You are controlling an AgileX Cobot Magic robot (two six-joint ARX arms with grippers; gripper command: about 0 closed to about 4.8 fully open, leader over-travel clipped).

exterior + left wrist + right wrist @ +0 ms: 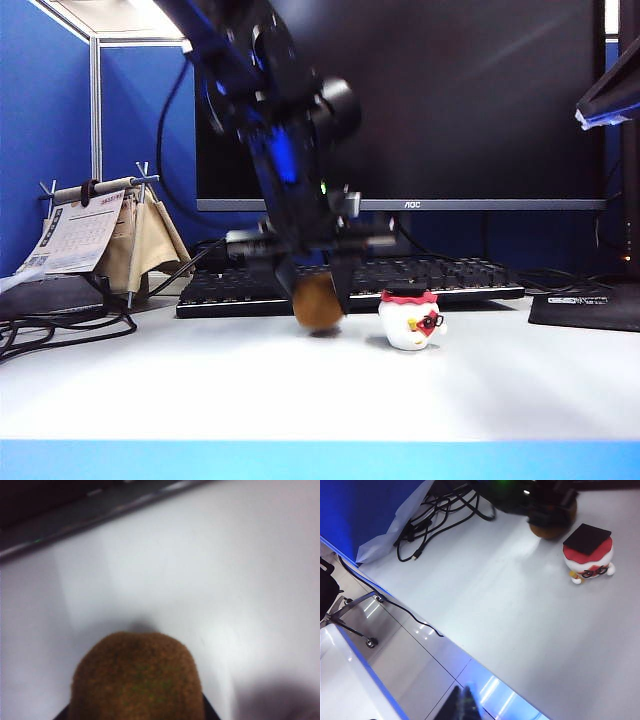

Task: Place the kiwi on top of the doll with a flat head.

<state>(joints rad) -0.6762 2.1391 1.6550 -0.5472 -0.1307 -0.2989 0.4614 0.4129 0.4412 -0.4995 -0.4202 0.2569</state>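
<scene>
Left gripper [318, 290] sits low at centre frame in my exterior view, its dark fingers straddling the kiwi [318, 302]. Jaws are partly closed around the fruit, holding it. Kiwi appears to be just lifting off the white table [300, 390], a small shadow right under it. From the left wrist view the kiwi [136, 677] fills the lower middle of the frame, blurred, brown and fuzzy, with dark finger edges just showing at the bottom corners beside it.

Doll with a flat head [411, 319] stands upright just right of the kiwi in the exterior view, near but apart from it, with its black flat top bare. My right wrist view catches it at upper right [587, 553], red frill and dark glasses visible, with the kiwi [551, 527] and the left arm's dark gripper just above and left of it.

Right gripper [462, 707]: only a dark tip shows at the bottom edge of the right wrist view, well apart from both objects. Its jaws are shut.

Behind the workspace in the exterior view: black keyboard [440, 278], monitor [450, 100], desk calendar [75, 232] at left.
</scene>
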